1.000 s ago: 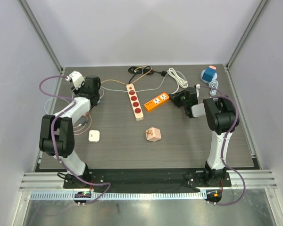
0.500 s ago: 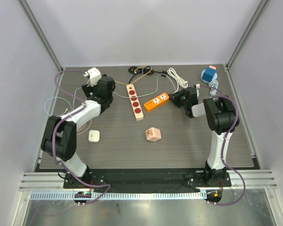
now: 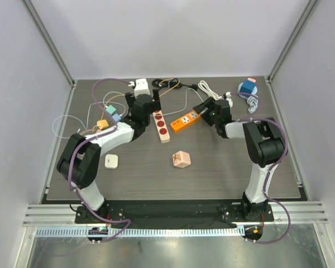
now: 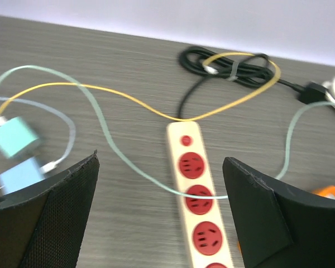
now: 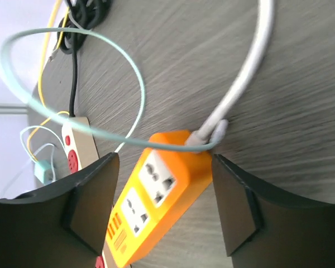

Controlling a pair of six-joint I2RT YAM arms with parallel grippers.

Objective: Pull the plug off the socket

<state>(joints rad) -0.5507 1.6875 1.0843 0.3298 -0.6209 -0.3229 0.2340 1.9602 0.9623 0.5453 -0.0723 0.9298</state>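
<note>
Left fingers [image 4: 56, 212]: spread wide, empty, poised over cream strip [image 4: 198, 206], whose long axis runs straight out between them; visible red sockets vacant. Teal plug [image 4: 11, 139]: loose on table [image 4: 100, 67], left of those fingers, seemingly already out. Right fingers [image 5: 234, 206]: parted, empty, flanking orange strip [image 5: 156, 195] endwise. No legible writing.

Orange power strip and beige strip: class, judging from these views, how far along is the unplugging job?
Done: the orange power strip and beige strip show empty visible sockets; a teal adapter lies loose. In hand: nothing, left gripper and right gripper open. Left: the blue plug, still on the round white socket.
</note>
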